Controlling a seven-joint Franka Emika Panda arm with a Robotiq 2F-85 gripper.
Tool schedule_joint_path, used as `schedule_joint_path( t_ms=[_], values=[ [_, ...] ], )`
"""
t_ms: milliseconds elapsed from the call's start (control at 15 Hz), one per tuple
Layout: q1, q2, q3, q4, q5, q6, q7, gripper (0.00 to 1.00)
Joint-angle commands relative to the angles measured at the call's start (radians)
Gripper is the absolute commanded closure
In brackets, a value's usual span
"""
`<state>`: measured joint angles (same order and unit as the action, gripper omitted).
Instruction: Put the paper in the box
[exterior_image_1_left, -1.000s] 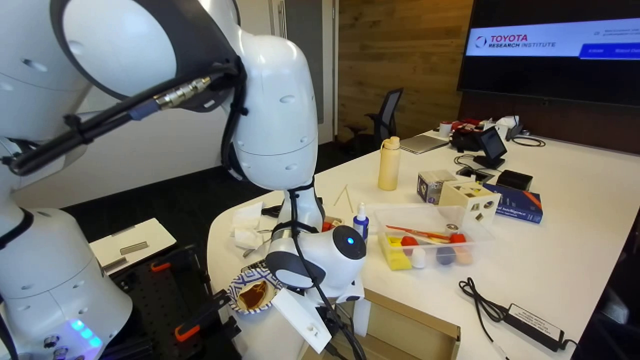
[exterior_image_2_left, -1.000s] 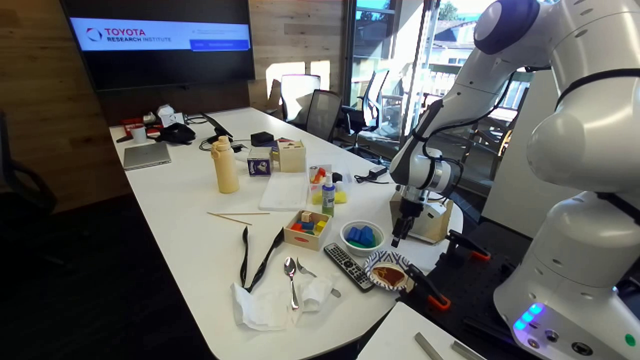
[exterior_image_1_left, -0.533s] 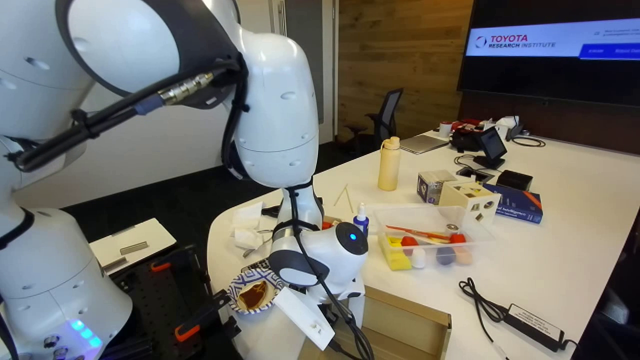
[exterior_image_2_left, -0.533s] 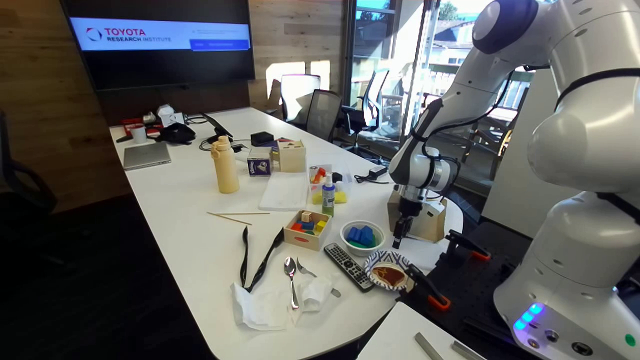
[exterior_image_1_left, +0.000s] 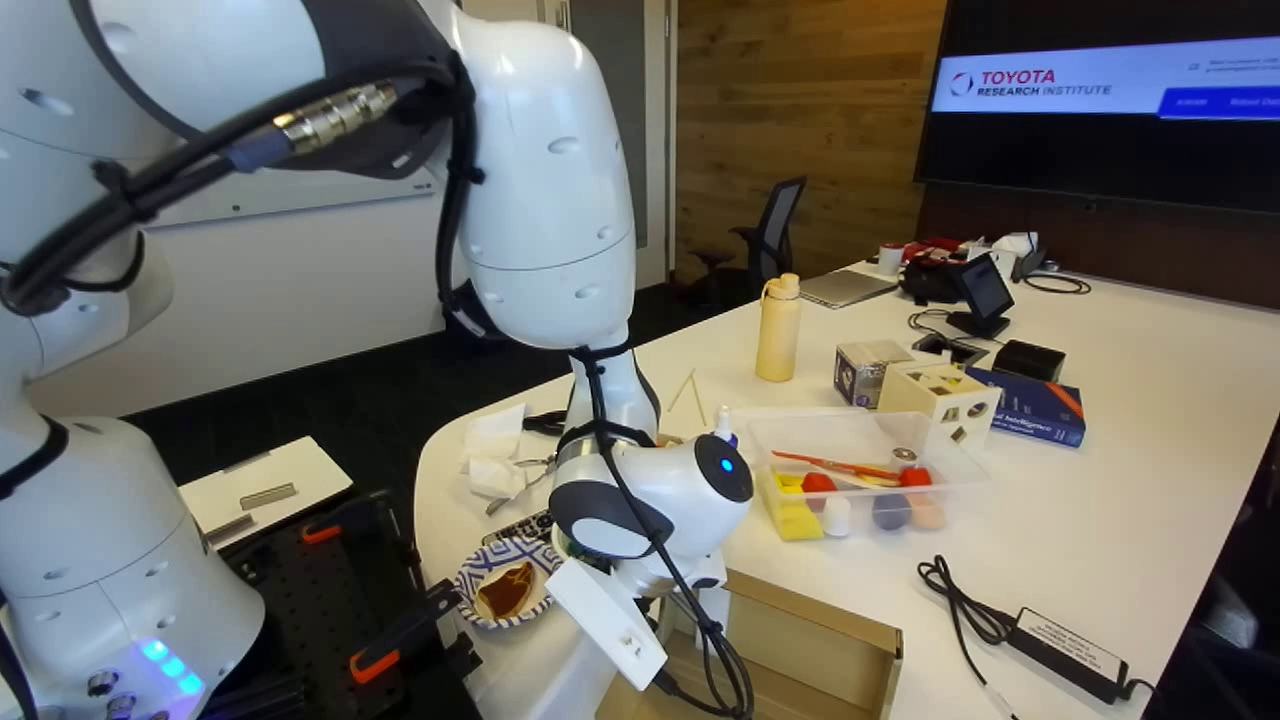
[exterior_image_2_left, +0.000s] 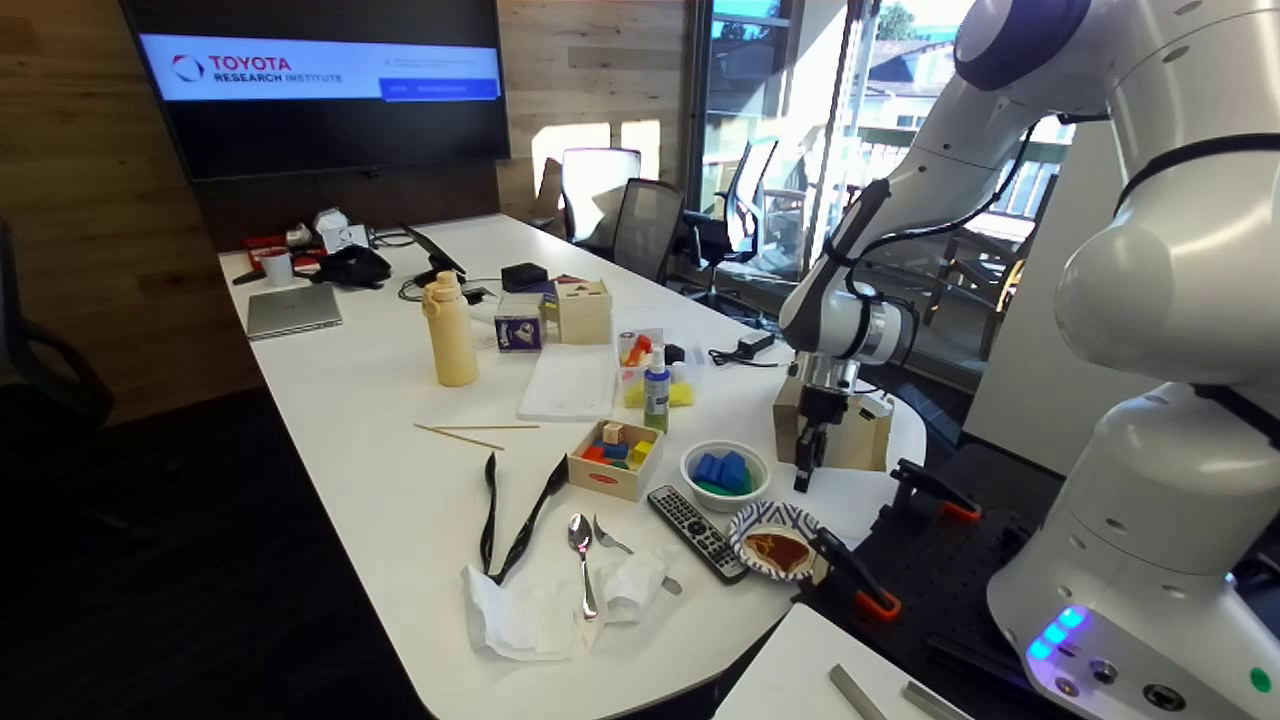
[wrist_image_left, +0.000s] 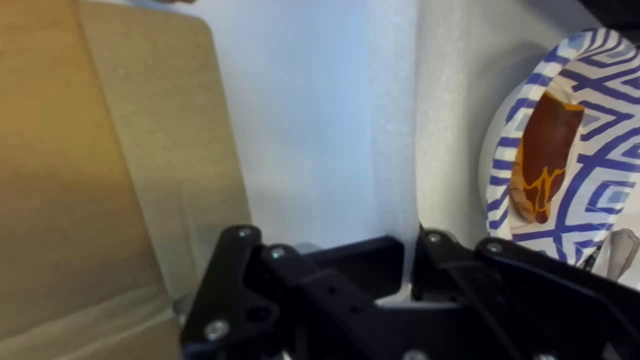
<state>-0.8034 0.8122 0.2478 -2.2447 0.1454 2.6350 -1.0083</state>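
A white sheet of paper (wrist_image_left: 310, 125) fills the middle of the wrist view, bent up into a ridge that runs down between the fingers. My gripper (wrist_image_left: 409, 242) is shut on this paper, pinching the ridge. In an exterior view the gripper (exterior_image_2_left: 803, 485) points down just above the table, in front of the box and beside the patterned bowl. The tan cardboard box (exterior_image_1_left: 800, 640) has low walls; its wall (wrist_image_left: 170, 125) lies right alongside the paper in the wrist view. My arm hides part of the box in both exterior views.
A blue-and-white patterned bowl (exterior_image_2_left: 775, 540) stands close to the gripper, with a white bowl of blue blocks (exterior_image_2_left: 725, 475) and a remote (exterior_image_2_left: 697, 532) beyond it. Crumpled white napkins (exterior_image_2_left: 520, 615) lie near the table's end. Black clamps (exterior_image_2_left: 935, 490) line the robot's base.
The jaws have closed on the paper, and my arm has risen slightly. The paper now covers more of the box's lower edge. Early in this span the box shifted a little.
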Motion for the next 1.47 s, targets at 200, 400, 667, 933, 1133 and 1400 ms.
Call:
schedule_joint_path(
  t_ms=[200, 400, 667, 933, 1133, 1400],
  values=[
    [0.046, -0.160, -0.070, -0.046, 0.040, -0.278, 0.024, 1.00],
    [0.089, -0.213, -0.116, -0.053, 0.057, -0.368, 0.036, 1.00],
    [0.172, -0.311, -0.182, -0.095, 0.044, -0.359, 0.040, 1.00],
    [0.289, -0.394, -0.273, -0.087, -0.058, -0.344, 0.028, 1.00],
    [0.370, -0.440, -0.335, -0.075, -0.152, -0.370, 0.026, 1.00],
    [0.469, -0.459, -0.400, -0.055, -0.327, -0.400, 0.078, 1.00]
  ],
)
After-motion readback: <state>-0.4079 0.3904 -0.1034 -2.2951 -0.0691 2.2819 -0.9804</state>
